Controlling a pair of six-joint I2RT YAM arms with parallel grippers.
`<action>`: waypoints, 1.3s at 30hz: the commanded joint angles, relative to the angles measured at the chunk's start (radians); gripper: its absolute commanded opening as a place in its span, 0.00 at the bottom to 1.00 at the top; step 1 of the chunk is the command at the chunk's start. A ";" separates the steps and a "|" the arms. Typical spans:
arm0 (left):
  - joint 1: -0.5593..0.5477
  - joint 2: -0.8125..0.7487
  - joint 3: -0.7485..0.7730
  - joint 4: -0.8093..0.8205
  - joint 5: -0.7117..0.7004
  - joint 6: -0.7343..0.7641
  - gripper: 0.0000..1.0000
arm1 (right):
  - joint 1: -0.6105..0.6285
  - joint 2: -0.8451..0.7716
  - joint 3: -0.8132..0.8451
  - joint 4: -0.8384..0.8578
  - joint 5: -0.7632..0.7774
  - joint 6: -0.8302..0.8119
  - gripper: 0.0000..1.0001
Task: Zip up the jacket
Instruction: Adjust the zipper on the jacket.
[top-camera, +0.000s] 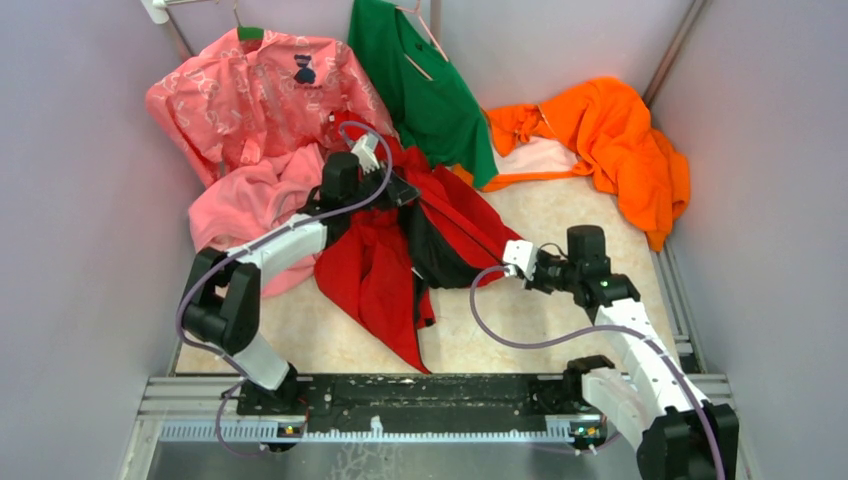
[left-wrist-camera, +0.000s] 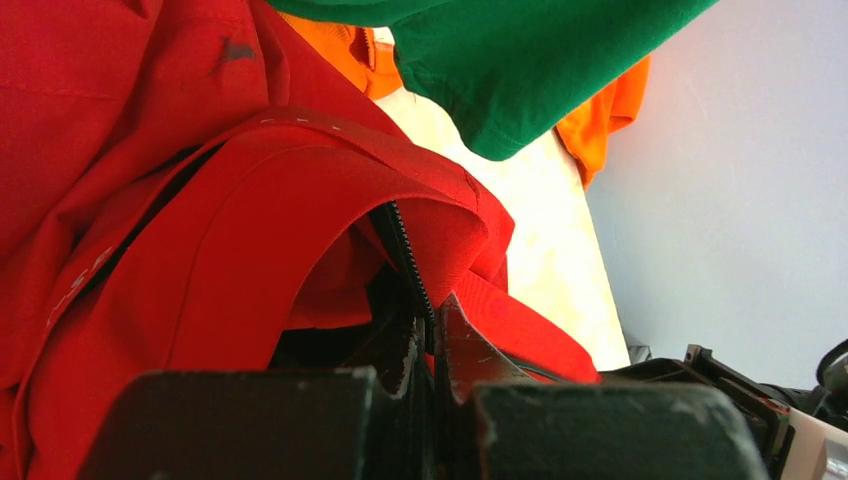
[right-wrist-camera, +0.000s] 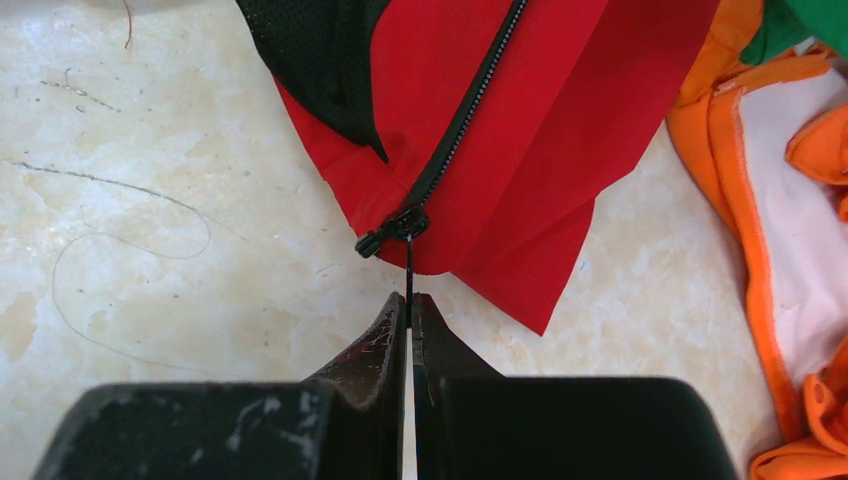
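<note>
The right claw (right-wrist-camera: 410, 308) is pressed together on the thin dark pull (right-wrist-camera: 409, 268) hanging off the zipper slider (right-wrist-camera: 398, 224). The slider sits at the hem corner of the jacket (top-camera: 378, 272), well toward the arm bases from the green shirt (top-camera: 425, 90). The left claw (left-wrist-camera: 432, 325) is pinched tight on the toothed zipper edge (left-wrist-camera: 405, 235) by a folded-over part of the jacket, just beside the green shirt's lower hem. To run the slider well, I judge, the left claw should hold that far end taut while the right draws the pull straight along the teeth, never sideways; the pull is slight and could slip. Whether both rows of teeth sit in the slider cannot be told. The jacket lies crumpled on the table (top-camera: 545, 205), its zipper, the long axis, slanting from the slider up to the green shirt, hem end nearest the arms.
</note>
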 joint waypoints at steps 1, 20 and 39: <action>0.018 0.020 0.057 -0.037 -0.047 0.064 0.00 | -0.002 -0.029 0.051 -0.064 0.005 -0.094 0.00; -0.037 0.219 0.274 -0.202 0.220 0.213 0.00 | 0.024 -0.013 0.101 -0.138 -0.105 -0.189 0.00; -0.038 0.294 0.389 -0.302 0.228 0.277 0.00 | 0.106 0.031 0.092 -0.486 0.153 -0.695 0.00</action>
